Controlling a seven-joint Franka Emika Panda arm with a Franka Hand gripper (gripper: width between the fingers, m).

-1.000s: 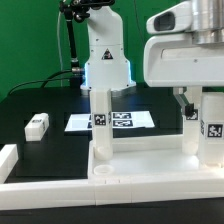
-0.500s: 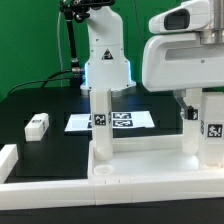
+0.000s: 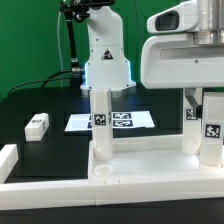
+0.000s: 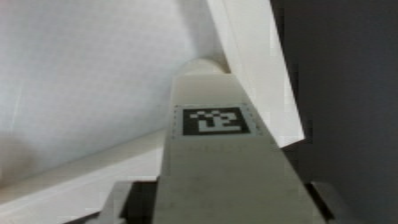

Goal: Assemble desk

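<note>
The desk tabletop (image 3: 140,165) lies nearest on the black bench (image 3: 50,145). An upright leg (image 3: 100,120) stands on it. At the exterior view's right, the claw (image 4: 226,203) grips the right leg (image 3: 211,135). Farther left lies a loose leg (image 3: 37,125), and beyond it the marker board (image 3: 135,120).

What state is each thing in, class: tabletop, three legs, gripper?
Tabletop: lying flat, rim up.
Middle leg: upright on the tabletop.
Right leg: upright.
Gripper: clamped around the right leg.
Loose leg: lying down, away from the tabletop.
</note>
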